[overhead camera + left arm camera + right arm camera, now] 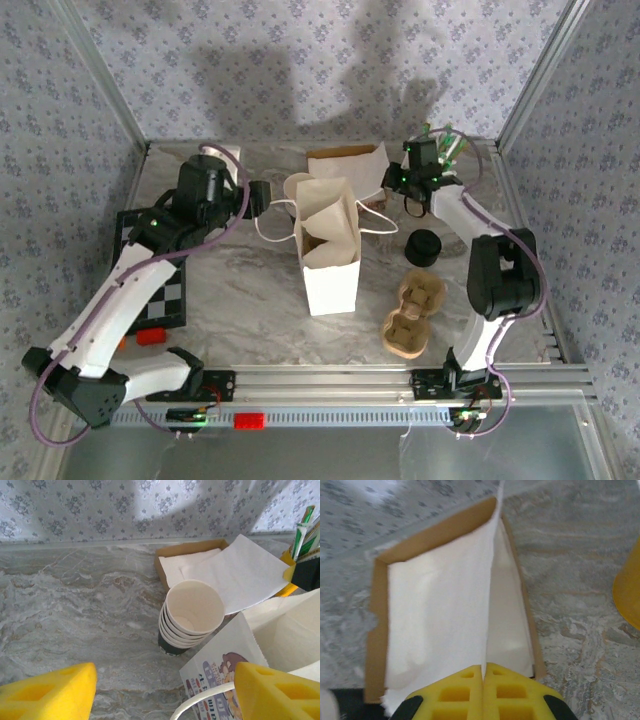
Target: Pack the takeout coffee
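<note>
The takeout coffee cup stands on the marble table as the top of a nested stack of white paper cups (the lowest one shows a dark band at its base). The stack is just left of the white paper bag, at the near left corner of the cardboard napkin tray. The left gripper faces the stack with its yellow fingers spread wide and nothing between them — near the cup, but apart from it. The right gripper hangs over the tray, its fingers pressed together on a white napkin — one sheet stands up from the pile. A yellow cup of sticks sits right of the tray. Nearer, right of the bag, lie a black lid and a pulp cup carrier.
</note>
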Robot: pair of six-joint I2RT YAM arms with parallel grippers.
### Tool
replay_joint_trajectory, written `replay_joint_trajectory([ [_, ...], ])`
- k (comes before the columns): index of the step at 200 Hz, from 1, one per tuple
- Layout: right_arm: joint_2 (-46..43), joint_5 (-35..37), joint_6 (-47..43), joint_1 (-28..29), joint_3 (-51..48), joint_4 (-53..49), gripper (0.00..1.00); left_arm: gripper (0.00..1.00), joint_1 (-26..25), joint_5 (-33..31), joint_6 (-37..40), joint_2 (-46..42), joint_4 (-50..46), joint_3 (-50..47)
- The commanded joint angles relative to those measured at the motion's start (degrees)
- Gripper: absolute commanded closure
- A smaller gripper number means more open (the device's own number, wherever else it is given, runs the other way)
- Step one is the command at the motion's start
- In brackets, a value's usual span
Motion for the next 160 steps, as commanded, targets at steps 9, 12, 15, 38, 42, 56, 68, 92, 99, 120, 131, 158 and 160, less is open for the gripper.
replay_joint_trajectory([
  [9, -7.54, -2.26, -2.41, 0.36, -0.41, -0.44, 1.0, 0.26, 0.41, 1.39, 1.22, -1.24, -1.31, 4.85],
  [12, -8.23, -2.39, -2.38, 0.44, -0.21, -0.74, 1.0, 0.26, 0.38, 1.71, 1.28, -1.3, -1.45, 5.19],
  [15, -8.91, -2.46, -2.5, 0.45, -0.06, -0.99, 1.0, 0.25, 0.41, 2.13, 1.34, -1.26, -1.66, 5.4],
  [38, -14.21, -2.72, -3.15, 0.96, 1.0, -3.43, 1.0, 0.25, 0.17, 5.31, 1.44, -1.25, -2.02, 6.92],
  [42, -15.2, -2.56, -3.17, 1.04, 1.2, -3.89, 1.0, 0.25, -0.05, 5.59, 1.18, -1.04, -2.38, 7.38],
  [56, -18.82, -2.42, -3.47, 1.29, 1.62, -5.04, 1.0, 0.25, -1.6, 5.94, 0.48, 0.24, -4.62, 10.19],
  [68, -21.66, -2.19, -3.27, 1.54, 2.21, -6.36, 1.0, 0.25, -4.99, 5.23, 1.15, 1.37, -5.14, 12.29],
  [92, -27.12, -2.02, -2.03, 2.05, 3.47, -9.82, 1.0, 0.25, -12.92, 2.34, 1.98, 3.44, -3.51, 15.07],
  [99, -28.6, -2.27, -1.69, 2.29, 3.76, -10.75, 1.0, 0.24, -15.03, 1.88, 1.94, 3.96, -1.03, 15.1],
  [120, -33.13, -2.15, 0.19, 2.47, 3.76, -12.89, 1.0, 0.23, -20.08, 1.54, 1.96, 6.52, 4.21, 15.55],
  [131, -35.03, -2.42, 1.03, 2.37, 4.02, -14.32, 1.0, 0.22, -22.04, 2.52, 2.28, 9.01, 4.92, 17.26],
  [158, -38.45, -4.18, 2.51, 2.47, 5.05, -17.24, 1.0, 0.2, -25.54, 2.71, 5.49, 14.47, 6.79, 21.64],
  [160, -38.71, -4.14, 2.6, 2.47, 5.15, -17.5, 1.0, 0.2, -25.68, 2.93, 5.55, 14.91, 6.85, 21.91],
])
